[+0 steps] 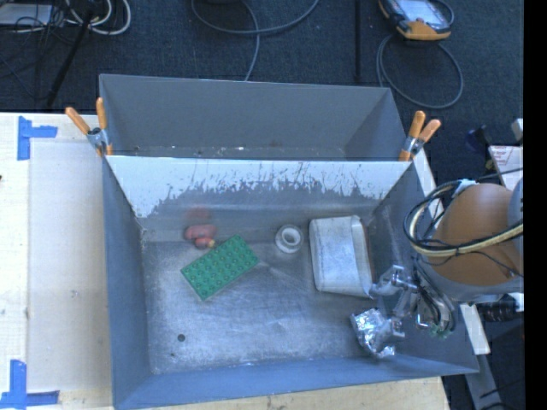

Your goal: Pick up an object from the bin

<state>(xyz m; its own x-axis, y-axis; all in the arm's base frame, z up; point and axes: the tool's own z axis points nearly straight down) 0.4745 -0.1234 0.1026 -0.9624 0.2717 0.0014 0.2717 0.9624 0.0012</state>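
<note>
The pincer (396,307) hangs low in the near right corner of the grey metal bin (256,203). It is just beside a crumpled wad of silver foil (373,331), which lies on the bin floor close to where the right wall meets the near wall. I cannot tell whether the pincer is released or clenched. Its metal parts and the foil seem to run together where they meet, and I can make out nothing held in it.

To do this step well, I judge, the pincer should be centred over the wad rather than off to one side of it. It should be spread wider than the wad and brought down to straddle its bulk before closing. The corner is the difficulty (two sloping walls leave little room), so the approach is better made from the open floor side. The closing should be gentle, since foil gives way and may flatten or slip rather than seat.

The wad is small, bright and irregular, all creases and glints, and is likely light and easily crushed. Near the pincer, farther up the floor, lies a dull silver rectangular box (339,253). Beyond it, to the left, are a small white ring (289,239), a flat green studded plate (220,266) and a small pinkish lump (200,232).
</note>
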